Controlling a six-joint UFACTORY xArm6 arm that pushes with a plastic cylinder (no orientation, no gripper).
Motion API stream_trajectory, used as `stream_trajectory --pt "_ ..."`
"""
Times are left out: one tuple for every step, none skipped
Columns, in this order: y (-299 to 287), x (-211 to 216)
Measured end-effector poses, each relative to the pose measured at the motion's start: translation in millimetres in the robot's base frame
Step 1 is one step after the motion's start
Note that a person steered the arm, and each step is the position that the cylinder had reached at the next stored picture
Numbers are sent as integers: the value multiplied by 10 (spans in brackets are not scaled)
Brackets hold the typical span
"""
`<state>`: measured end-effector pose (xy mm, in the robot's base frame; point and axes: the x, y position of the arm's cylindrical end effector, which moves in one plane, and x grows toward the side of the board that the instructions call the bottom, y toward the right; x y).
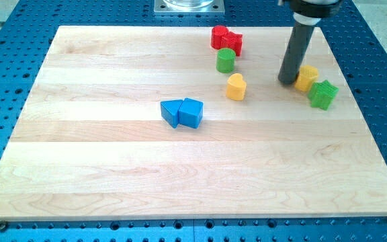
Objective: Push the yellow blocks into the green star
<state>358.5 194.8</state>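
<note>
A green star block (323, 94) lies at the view's right on the wooden board (113, 168). A yellow block (307, 78) touches its upper left side. My tip (288, 81) rests against the left side of that yellow block. A second yellow block, heart-shaped (236, 87), lies apart to the left of my tip, near the board's upper middle.
A green cylinder (226, 60) stands just above the yellow heart. Two red blocks (226, 39) sit together near the top edge. Two blue blocks (182, 112) touch each other near the board's centre. A blue perforated table (5, 40) surrounds the board.
</note>
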Motion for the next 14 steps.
stream_trajectory --pt "75 -98" --pt "-46 -189" --pt "-485 -216" --pt "-717 -255" --pt "-750 -332" --pt "-906 -320" --pt "-1325 -239" --pt "-1516 -208" --pt "-1365 48" --pt "-1106 342" --pt "-782 611" --pt "-508 676" --pt "-856 676" --pt "-1124 869"
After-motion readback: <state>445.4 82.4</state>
